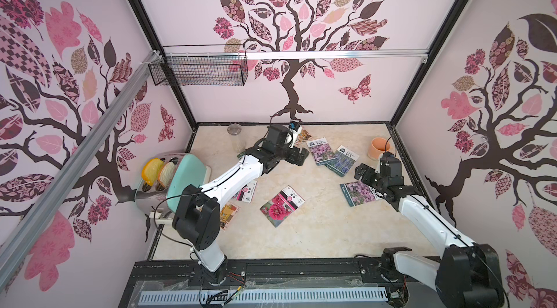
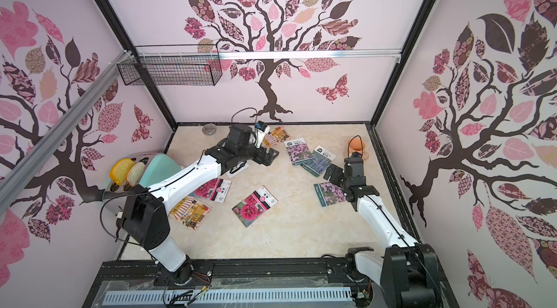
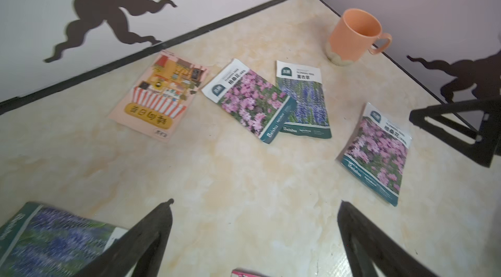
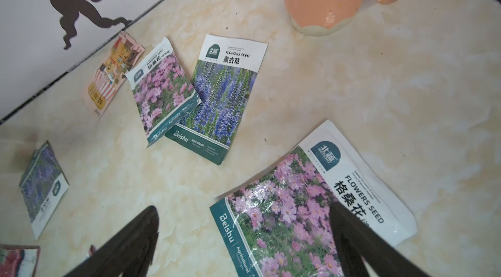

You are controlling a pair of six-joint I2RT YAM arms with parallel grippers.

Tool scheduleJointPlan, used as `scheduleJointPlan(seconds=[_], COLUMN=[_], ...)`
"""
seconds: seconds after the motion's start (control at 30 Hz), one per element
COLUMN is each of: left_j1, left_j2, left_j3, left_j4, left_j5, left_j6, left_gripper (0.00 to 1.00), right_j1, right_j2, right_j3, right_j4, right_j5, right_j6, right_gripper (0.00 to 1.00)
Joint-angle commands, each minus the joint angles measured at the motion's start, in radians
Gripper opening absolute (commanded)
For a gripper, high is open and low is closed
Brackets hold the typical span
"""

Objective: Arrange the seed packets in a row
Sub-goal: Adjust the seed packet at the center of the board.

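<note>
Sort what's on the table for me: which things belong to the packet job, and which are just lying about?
For the job:
pink-flower packet; lavender packet; second pink-flower packet; red-flower packet; second red-flower packet; shop-print packet; second shop-print packet; second lavender packet.

Lying about:
mug; toaster; jar; wire basket.

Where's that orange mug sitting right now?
In both top views the orange mug stands upright in the far right corner of the table, just beyond the open right gripper; its nearest packet is a lavender packet.
</note>
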Motion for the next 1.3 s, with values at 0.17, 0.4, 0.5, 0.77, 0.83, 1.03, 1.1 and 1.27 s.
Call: scheduleJointPlan(seconds=[0.17,0.4,0.5,0.77,0.83,1.03,1.1,1.27], left_j1=[-0.123,-0.176,-0.179,-0.187,-0.189,-0.194,-0.198,-0.204], left_j2=[0.298,0.493,0.572,0.679,0.690,0.745,0.756,0.786], left_j3=[0.356,0.607,0.699,0.764,0.765,0.805,0.809,0.841], left_j4=[-0.258,-0.304,-0.323,-0.317,-0.306,-0.306,-0.294,-0.284], left_j5=[0.037,0.121,0.184,0.209,0.214,0.229,0.234,0.247], left_j6=[0.131,0.144,0.132,0.121,0.117,0.110,0.105,0.101], left_gripper=[0.93,0.93,0.93,0.93,0.92,0.91,0.90,0.87], right_j1=[-0.020,-0.156,-0.189,-0.192,-0.193,-0.194,-0.196,-0.219], right_j2=[0.025,0.039,0.045,0.020,0.007,0.017,0.032,0.063], right_j3=[0.095,0.077,0.047,-0.041,-0.048,-0.088,-0.098,-0.101], right_j4=[-0.275,-0.389,-0.410,-0.381,-0.383,-0.363,-0.350,-0.329], right_j5=[-0.031,-0.182,-0.249,-0.289,-0.287,-0.300,-0.304,-0.304], right_j6=[0.141,0.146,0.126,0.148,0.148,0.155,0.154,0.141], right_gripper=[0.99,0.99,0.97,0.94,0.94,0.93,0.93,0.93])
